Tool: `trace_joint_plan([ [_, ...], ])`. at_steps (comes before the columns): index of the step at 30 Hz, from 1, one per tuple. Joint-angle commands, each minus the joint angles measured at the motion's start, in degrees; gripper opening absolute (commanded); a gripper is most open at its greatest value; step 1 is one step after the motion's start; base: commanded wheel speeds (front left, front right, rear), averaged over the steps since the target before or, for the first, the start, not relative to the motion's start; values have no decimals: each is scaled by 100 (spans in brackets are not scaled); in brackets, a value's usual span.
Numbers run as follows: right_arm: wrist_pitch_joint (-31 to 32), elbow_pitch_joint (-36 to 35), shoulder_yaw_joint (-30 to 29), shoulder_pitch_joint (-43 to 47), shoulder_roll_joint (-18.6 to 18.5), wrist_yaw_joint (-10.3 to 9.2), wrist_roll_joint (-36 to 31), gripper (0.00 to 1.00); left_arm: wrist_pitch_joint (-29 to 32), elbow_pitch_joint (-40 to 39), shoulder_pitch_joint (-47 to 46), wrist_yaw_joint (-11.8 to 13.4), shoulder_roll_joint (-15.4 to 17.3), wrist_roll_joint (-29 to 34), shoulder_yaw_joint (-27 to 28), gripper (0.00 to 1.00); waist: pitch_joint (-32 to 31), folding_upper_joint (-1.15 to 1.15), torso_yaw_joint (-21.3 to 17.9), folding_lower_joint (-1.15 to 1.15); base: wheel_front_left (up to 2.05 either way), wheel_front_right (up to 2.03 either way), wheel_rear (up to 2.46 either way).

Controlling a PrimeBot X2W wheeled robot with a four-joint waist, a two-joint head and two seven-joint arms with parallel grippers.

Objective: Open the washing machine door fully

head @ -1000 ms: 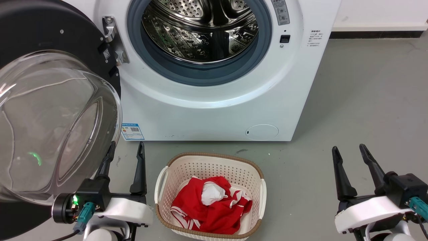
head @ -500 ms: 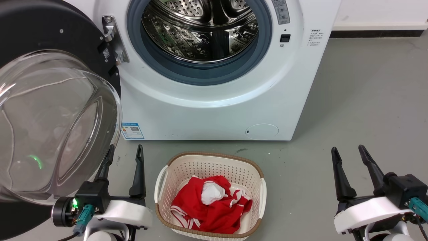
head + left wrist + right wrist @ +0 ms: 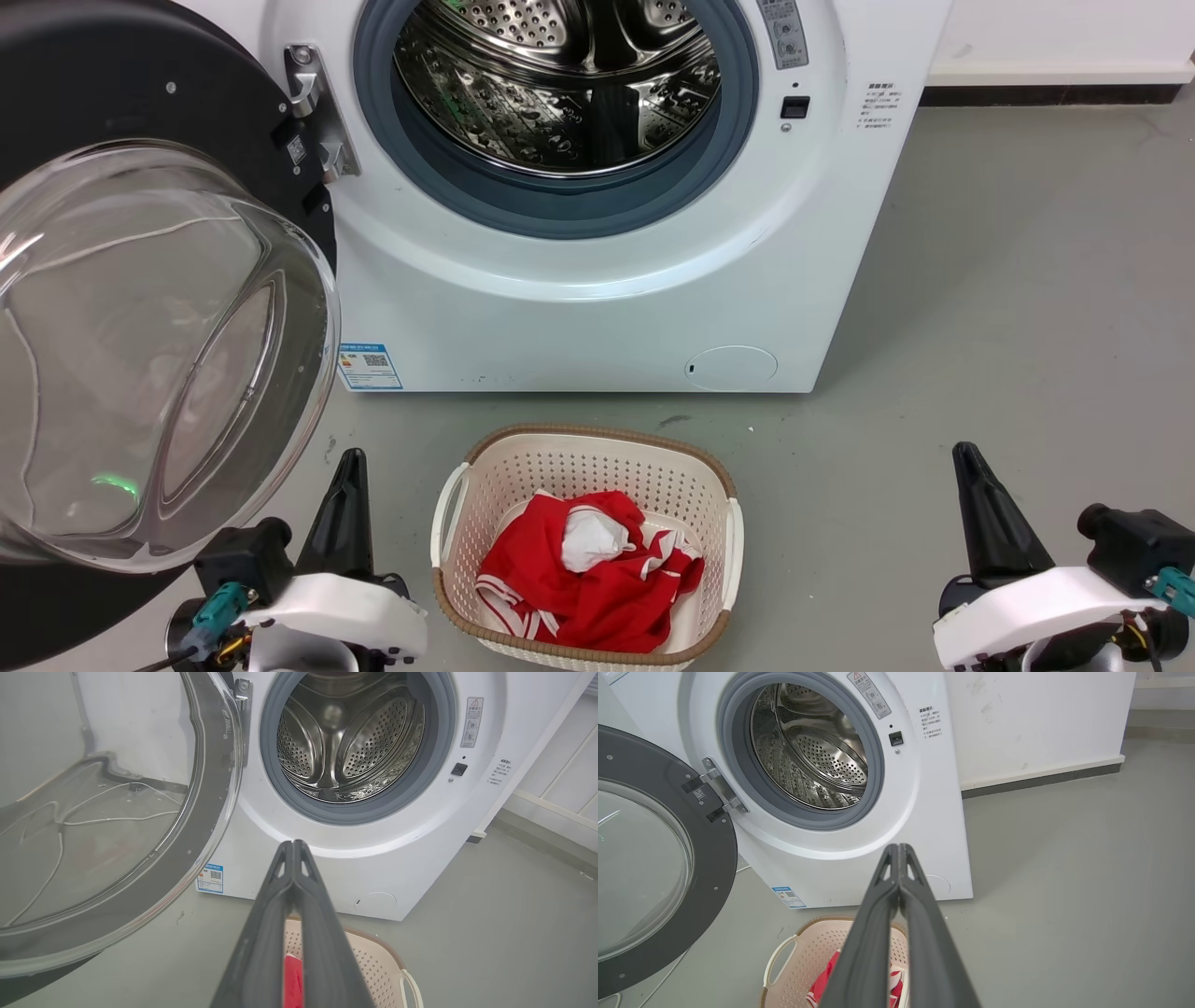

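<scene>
Washer door (image 3: 140,355) wide open; L gripper (image 3: 351,464), R gripper (image 3: 967,461) jaws together.

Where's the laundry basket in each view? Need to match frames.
Head view: basket bottom centre, before the washing machine.
Left wrist view: basket at the bottom edge, right of centre.
Right wrist view: basket at the bottom edge, left of centre.
Shared landmark: blue sticker low on the machine's front.

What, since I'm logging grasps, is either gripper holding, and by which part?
Nothing is held. The left gripper and the right gripper are both shut with nothing between their fingers.
</scene>
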Motion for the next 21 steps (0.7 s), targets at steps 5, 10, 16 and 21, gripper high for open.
trace_joint_plan([
  [5,62,33,-2,-191,-69,0,784,0,168,-26,-148,-114,-29,-679,160,0,-13,0,-1,0,0,0,0],
  [10,104,96,-7,-231,-86,0,1206,0,269,5,-167,-172,-63,-1055,233,0,-21,0,-2,0,0,0,0],
  [16,162,179,-18,-279,-106,-1,1795,0,410,49,-193,-252,-110,-1588,339,0,-34,0,-3,0,0,0,0],
  [21,212,248,-31,-321,-121,-1,2258,0,521,82,-214,-317,-145,-2007,420,0,-44,0,-5,0,0,0,0],
])
